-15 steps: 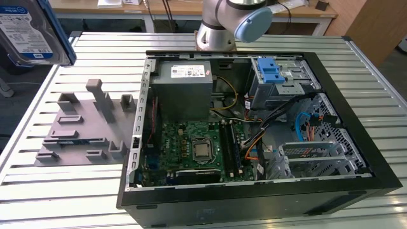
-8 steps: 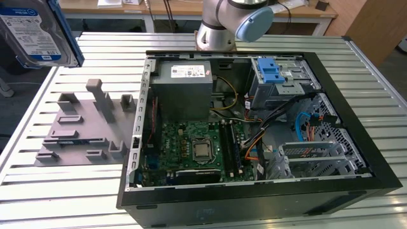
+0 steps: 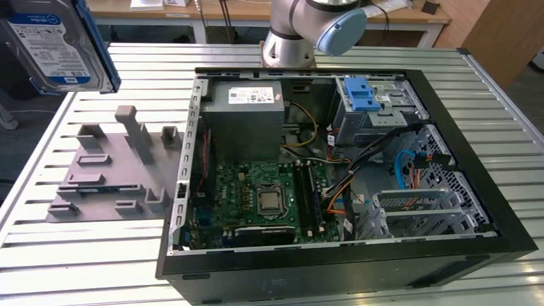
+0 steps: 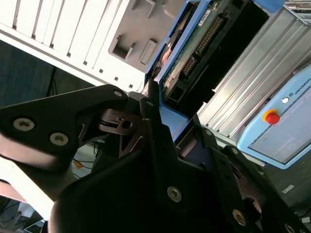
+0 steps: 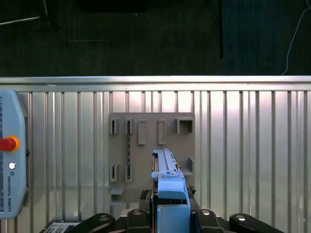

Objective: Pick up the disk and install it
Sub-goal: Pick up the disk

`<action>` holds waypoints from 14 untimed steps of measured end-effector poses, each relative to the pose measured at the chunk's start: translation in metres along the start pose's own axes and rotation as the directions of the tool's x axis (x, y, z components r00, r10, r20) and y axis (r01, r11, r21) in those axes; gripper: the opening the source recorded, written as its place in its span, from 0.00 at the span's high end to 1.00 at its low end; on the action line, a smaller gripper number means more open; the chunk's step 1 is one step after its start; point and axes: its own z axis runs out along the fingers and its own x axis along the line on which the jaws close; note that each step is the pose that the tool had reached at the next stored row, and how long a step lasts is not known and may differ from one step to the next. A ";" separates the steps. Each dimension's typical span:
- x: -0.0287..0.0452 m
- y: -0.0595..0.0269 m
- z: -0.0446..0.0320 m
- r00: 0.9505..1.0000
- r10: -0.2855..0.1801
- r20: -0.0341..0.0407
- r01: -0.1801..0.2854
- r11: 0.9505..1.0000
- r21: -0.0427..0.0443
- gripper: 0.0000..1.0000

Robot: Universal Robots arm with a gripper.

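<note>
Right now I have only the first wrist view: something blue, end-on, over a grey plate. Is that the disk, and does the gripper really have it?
Observer: Yes. In the second wrist view the gripper is shut on the disk, with the circuit-board side showing.
Operator: Where is it relative to the computer case?
Observer: In the exterior view the disk is held up in the air, with its label facing that camera. It is at the exterior view's left of the open computer case, on the same side as the grey plate.
</note>
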 end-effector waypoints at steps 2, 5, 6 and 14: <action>0.0021 -0.0021 0.0000 1.000 0.000 0.000 0.000 1.000 0.000 0.64; 0.0052 -0.0045 -0.0001 1.000 0.000 0.000 0.000 1.000 0.000 0.64; 0.0061 -0.0052 -0.0001 1.000 0.000 0.000 0.000 1.000 0.000 0.64; 0.0156 -0.0121 0.0000 1.000 0.000 0.000 0.000 1.000 0.000 0.64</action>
